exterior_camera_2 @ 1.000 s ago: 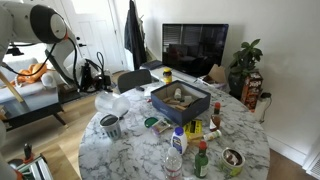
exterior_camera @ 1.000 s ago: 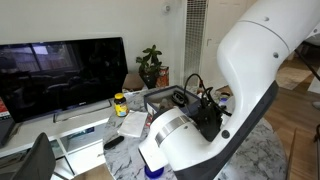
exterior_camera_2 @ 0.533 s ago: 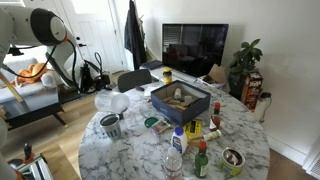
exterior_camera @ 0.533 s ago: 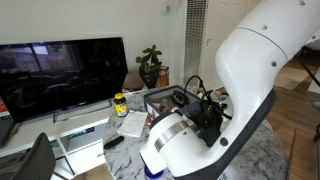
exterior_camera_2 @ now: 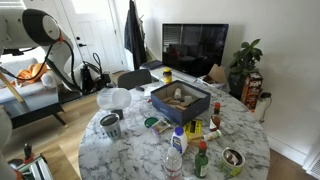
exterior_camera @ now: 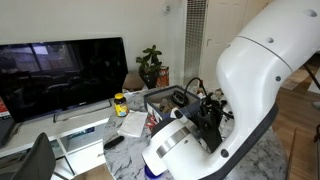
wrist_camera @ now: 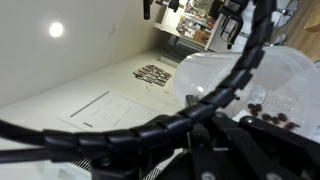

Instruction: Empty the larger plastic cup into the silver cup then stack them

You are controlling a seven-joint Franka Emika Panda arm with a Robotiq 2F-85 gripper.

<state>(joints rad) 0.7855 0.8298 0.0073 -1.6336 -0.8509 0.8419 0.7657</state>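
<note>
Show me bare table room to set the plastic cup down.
The table is bare between the silver cup and the bottles. It is crowded just in front of the tray.

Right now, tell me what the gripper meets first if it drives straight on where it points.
The larger plastic cup, which the gripper holds in its jaws; past it the wrist view shows the ceiling and the far side of the room, depth unclear.

larger plastic cup (exterior_camera_2: 115, 98) | apparently tipped further | arm (exterior_camera: 255, 80) swung aside
</note>
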